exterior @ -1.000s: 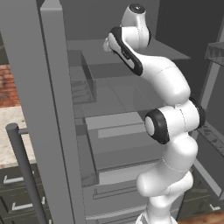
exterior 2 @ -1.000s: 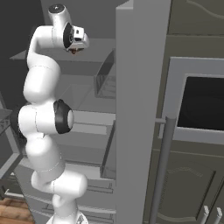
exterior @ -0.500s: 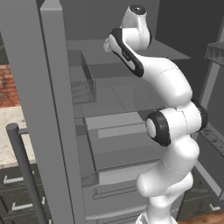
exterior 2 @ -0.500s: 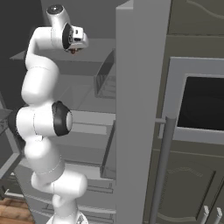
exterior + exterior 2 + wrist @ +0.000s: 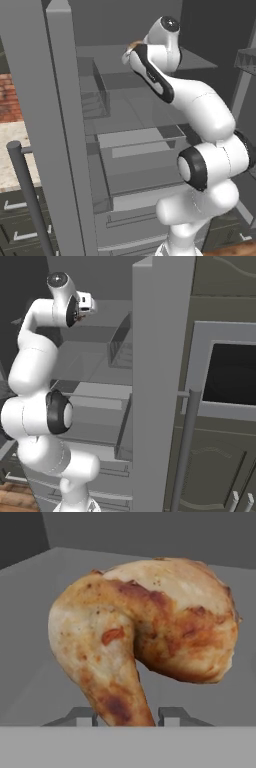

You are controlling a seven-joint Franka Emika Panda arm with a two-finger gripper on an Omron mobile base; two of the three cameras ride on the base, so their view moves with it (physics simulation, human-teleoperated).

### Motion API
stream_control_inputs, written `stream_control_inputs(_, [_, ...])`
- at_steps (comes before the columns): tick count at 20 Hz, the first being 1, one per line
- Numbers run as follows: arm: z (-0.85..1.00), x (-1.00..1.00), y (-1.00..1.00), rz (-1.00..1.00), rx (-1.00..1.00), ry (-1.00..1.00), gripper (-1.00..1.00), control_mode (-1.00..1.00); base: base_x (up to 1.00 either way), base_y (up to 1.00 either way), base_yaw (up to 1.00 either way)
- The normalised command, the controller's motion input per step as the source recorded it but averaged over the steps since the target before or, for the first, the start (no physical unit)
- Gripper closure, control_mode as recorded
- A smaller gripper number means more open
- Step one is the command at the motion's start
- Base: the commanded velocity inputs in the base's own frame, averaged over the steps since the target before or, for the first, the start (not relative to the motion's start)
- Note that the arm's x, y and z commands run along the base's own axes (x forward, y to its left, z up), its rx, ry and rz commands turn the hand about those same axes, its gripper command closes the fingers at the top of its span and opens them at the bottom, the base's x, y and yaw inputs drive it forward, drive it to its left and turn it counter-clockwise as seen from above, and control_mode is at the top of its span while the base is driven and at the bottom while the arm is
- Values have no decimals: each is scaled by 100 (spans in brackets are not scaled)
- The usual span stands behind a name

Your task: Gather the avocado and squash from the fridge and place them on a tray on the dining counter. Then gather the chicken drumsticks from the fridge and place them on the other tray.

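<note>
Chicken drumstick [image 5: 150, 627] lies on upper fridge shelf [image 5: 195, 61], bone end pointing down between fingertips [image 5: 81, 714]. Gripper [image 5: 127, 716] straddles bone end, likely for narrow hold; jaws partly apart, grip unconfirmed.

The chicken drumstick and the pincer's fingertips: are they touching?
Cannot tell. In the hand view the chicken drumstick drops its bone end between the fingertips, but the bottom band hides any contact.
</note>
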Motion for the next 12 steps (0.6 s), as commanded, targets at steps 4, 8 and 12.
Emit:
stream_control_inputs(4, [18,-77,0,6,2,-4,100,-100,0,0,0])
stream_control_inputs(8, [25,-83,0,4,0,-4,100,-100,0,0,0])
stream_control_inputs(12, [18,-87,-7,3,0,-1,100,-100,0,0,0])
